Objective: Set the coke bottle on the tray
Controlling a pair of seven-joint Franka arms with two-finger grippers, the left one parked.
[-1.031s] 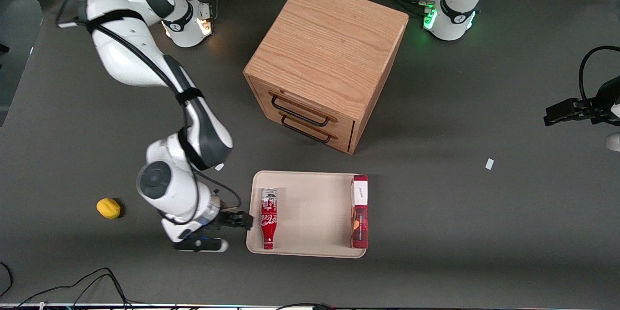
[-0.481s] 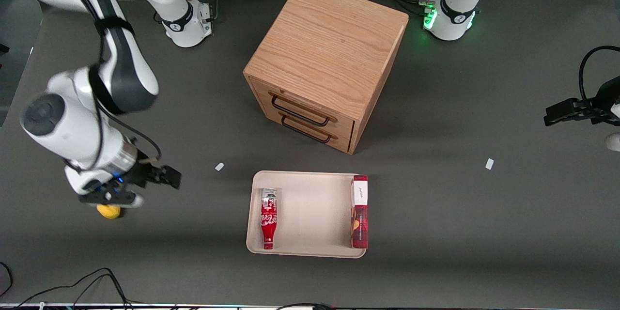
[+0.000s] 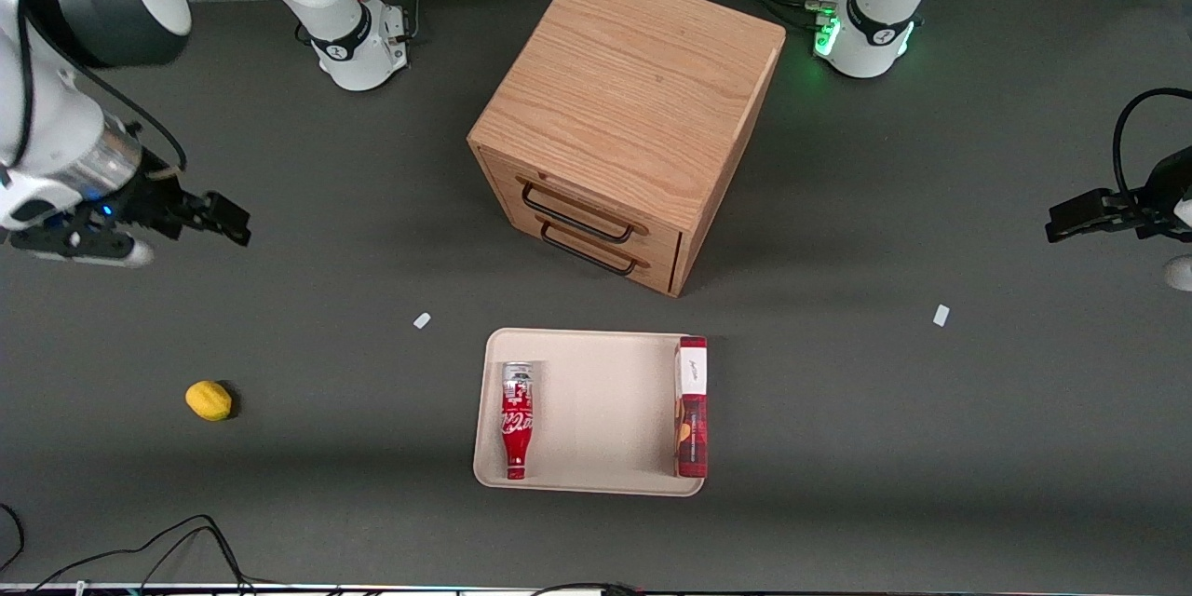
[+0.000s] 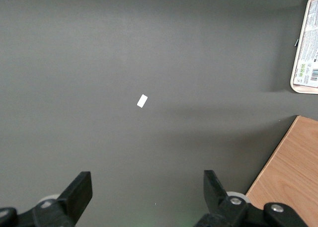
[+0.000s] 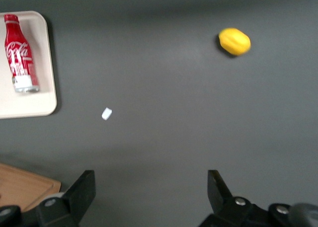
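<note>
Tool: the tool (image 3: pixel 219 220) hangs above the desk (image 3: pixel 838 391) at the working arm's end, its two fingers spread wide with nothing between them.
Coke bottle: the coke bottle (image 3: pixel 515 422) lies flat on its side inside the tray (image 3: pixel 596 410), well apart from the tool and nearer the front camera than it; nothing is touching it.
Tray: it sits in front of the wooden cabinet (image 3: pixel 624 112), and a red box (image 3: pixel 691 407) lies along the rim toward the parked arm's end.
Near the tool: a yellow lemon (image 3: pixel 209 399) lies on the desk, closer to the tool than the tray is.
Step in hand: judged from this layout, the placing looks complete.
Next move: no further grasp seems needed; the arm only has to keep clear of the tray.
</note>
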